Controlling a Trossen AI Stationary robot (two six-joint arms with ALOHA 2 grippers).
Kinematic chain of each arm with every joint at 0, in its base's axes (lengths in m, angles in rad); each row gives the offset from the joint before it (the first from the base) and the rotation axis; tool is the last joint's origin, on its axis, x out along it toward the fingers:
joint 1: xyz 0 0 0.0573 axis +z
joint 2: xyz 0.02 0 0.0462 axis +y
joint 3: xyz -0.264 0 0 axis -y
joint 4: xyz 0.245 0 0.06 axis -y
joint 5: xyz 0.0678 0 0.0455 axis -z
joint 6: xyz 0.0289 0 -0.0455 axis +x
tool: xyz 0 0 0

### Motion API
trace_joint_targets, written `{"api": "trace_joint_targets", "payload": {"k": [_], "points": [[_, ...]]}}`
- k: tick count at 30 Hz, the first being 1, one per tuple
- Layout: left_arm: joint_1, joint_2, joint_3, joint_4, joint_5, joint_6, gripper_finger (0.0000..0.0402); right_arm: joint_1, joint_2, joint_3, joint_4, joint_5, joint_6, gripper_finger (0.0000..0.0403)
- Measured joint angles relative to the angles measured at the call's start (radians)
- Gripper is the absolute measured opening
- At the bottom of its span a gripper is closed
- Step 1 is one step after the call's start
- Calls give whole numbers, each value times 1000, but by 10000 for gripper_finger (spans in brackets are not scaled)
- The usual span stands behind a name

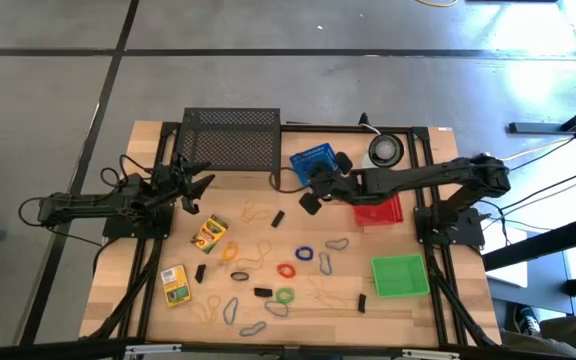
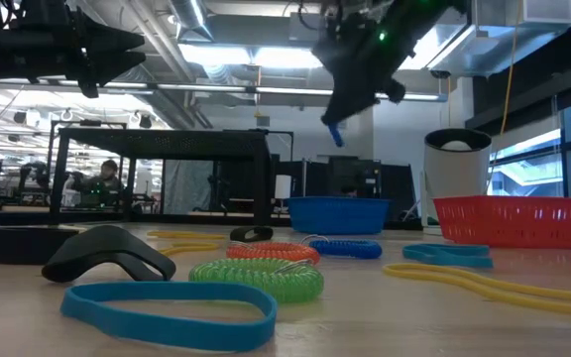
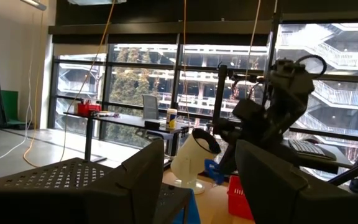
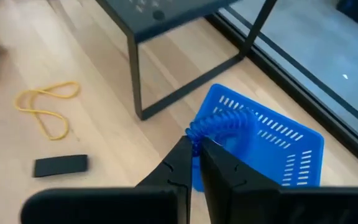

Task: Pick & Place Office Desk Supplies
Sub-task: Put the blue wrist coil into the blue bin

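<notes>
**Blue coil held over the blue basket**

On the left side, the left gripper (image 1: 196, 188) waits raised beside the black wire-mesh rack (image 1: 231, 138), its fingers partly open and holding nothing. Below it on the wooden table (image 1: 398, 315) lie two yellow-green crayon boxes (image 1: 209, 233), with a small black clip (image 1: 200, 272) between them. Toward the middle the loose bands are scattered: a yellow band (image 1: 254, 213), a blue loop (image 1: 305, 253), a red loop (image 1: 287, 270) and a green loop (image 1: 285, 295), with another black clip (image 1: 277, 218) near the yellow band.

Right of the centre, the right gripper (image 4: 196, 149) is clenched on a blue coiled band (image 4: 219, 122). The coil sticks out from the fingertips and hangs directly above the blue basket (image 4: 291, 155), not touching it (the low view shows the coil clearly in the air, high above the basket rim). Further right are a red basket (image 1: 380, 213), partly covered by the right arm, and a green basket (image 1: 400, 276).

The part of the coil inside the fingers is hidden. In the wrist view the blue basket is cut by the gripper body. In the left wrist view the own fingers cover most of the table.
</notes>
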Motion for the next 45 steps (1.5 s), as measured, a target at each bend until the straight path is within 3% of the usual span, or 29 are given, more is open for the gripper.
{"api": "trace_joint_targets", "payload": {"k": [10,23,30,35,39,45], "points": [[0,0,0,0,0,0,194,-66,65,0,7,-65,25,23],[0,0,0,0,0,0,194,-230,159,0,24,-8,107,23],[0,0,0,0,0,0,194,-254,236,-1,45,-12,132,23],[0,0,0,0,0,0,194,-254,240,0,46,-72,148,25],[0,0,0,0,0,0,194,-254,240,0,44,-80,152,43],[0,0,0,0,0,0,194,-254,240,0,44,-80,150,101]]}}
